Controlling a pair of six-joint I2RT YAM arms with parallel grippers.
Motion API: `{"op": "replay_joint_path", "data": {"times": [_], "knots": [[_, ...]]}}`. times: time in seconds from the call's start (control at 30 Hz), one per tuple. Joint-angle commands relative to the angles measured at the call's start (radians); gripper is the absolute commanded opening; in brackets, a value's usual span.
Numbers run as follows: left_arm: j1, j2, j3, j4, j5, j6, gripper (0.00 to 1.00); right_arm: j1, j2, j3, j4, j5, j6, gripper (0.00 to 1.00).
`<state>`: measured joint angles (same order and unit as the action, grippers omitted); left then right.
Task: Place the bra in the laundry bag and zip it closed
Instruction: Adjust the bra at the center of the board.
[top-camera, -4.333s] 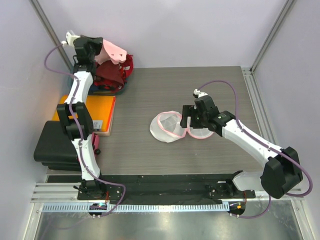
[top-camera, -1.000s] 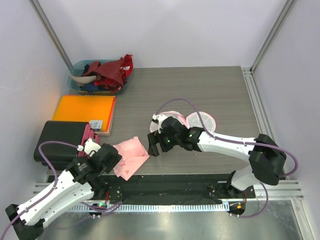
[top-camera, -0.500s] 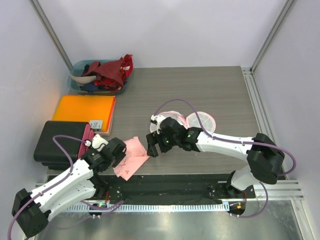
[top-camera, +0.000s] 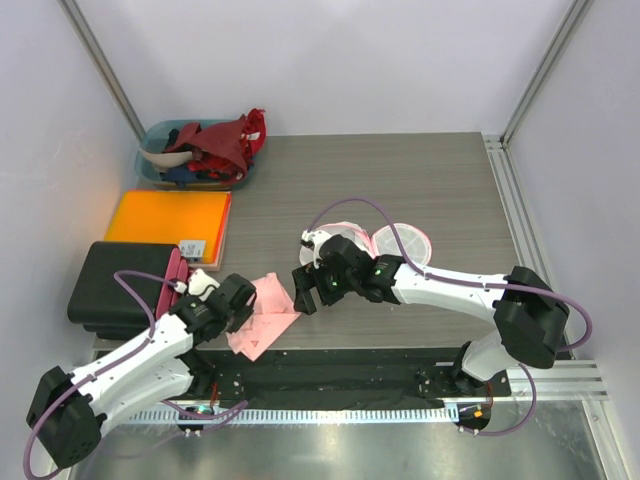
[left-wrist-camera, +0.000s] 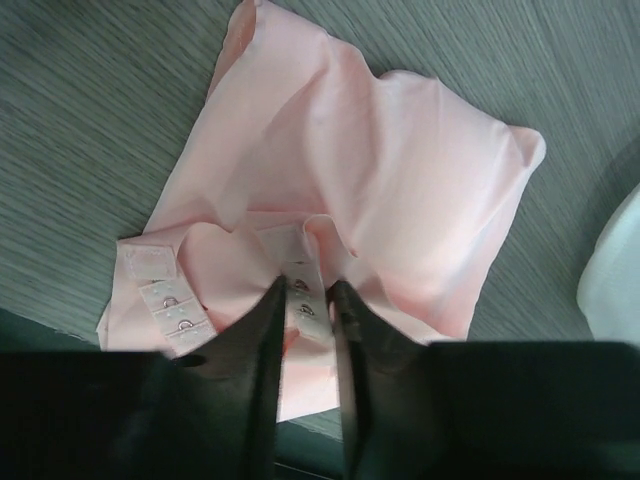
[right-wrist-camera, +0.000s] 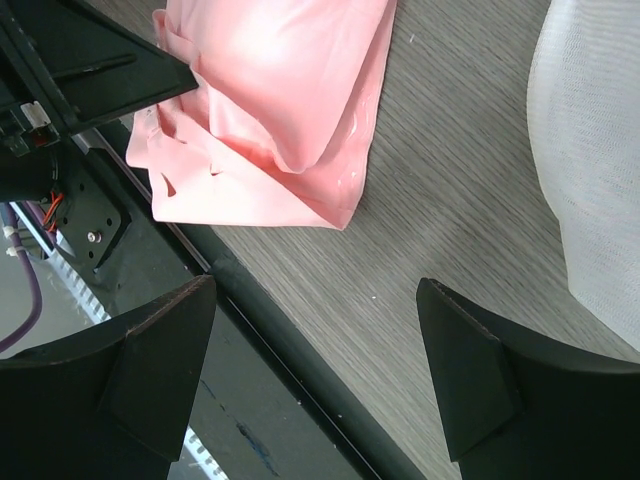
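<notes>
Down at the near edge of the table (top-camera: 400, 170), the bra (top-camera: 265, 312) is being kept as a crumpled pink heap on the wood-grain surface, with one corner hanging just over the black front strip. Its hook-and-eye band is being closed on by the left gripper (left-wrist-camera: 305, 285): in the left wrist view the two dark fingers are being held on either side of the narrow strip, with the metal eyes showing between them. The rest of the fabric is being left bunched in loose folds beyond the fingertips.

The right gripper (top-camera: 303, 290) is being held just beside the bra, on its right, with its jaws spread wide and nothing between them. Through that gap only bare table is being seen in the right wrist view, with the bra to one side and white mesh to the other.

The laundry bag (top-camera: 412, 240) is being left open on the table behind the right arm, its pink-trimmed halves lying side by side, near the bra but apart from it.

At the far left corner a teal bin (top-camera: 152, 140) is being filled by dark red clothes.
</notes>
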<state>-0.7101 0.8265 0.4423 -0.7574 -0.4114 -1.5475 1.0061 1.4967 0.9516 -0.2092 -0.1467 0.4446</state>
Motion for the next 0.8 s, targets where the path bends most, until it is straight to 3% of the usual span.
{"op": "replay_joint_path", "data": {"times": [0.0, 0.17, 0.4, 0.77], "knots": [[0.008, -0.023, 0.015, 0.004, -0.056, 0.009, 0.17, 0.005, -0.052, -0.001, 0.037, 0.022, 0.000, 0.87], [0.008, -0.024, 0.094, -0.056, -0.063, 0.108, 0.07, 0.006, -0.030, 0.013, 0.039, 0.019, 0.003, 0.87], [0.008, 0.049, 0.176, -0.094, -0.050, 0.228, 0.11, 0.006, 0.014, 0.084, 0.027, 0.025, 0.003, 0.87], [0.008, 0.184, 0.256, 0.009, -0.136, 0.388, 0.12, 0.006, 0.102, 0.196, 0.019, -0.010, 0.000, 0.87]]}}
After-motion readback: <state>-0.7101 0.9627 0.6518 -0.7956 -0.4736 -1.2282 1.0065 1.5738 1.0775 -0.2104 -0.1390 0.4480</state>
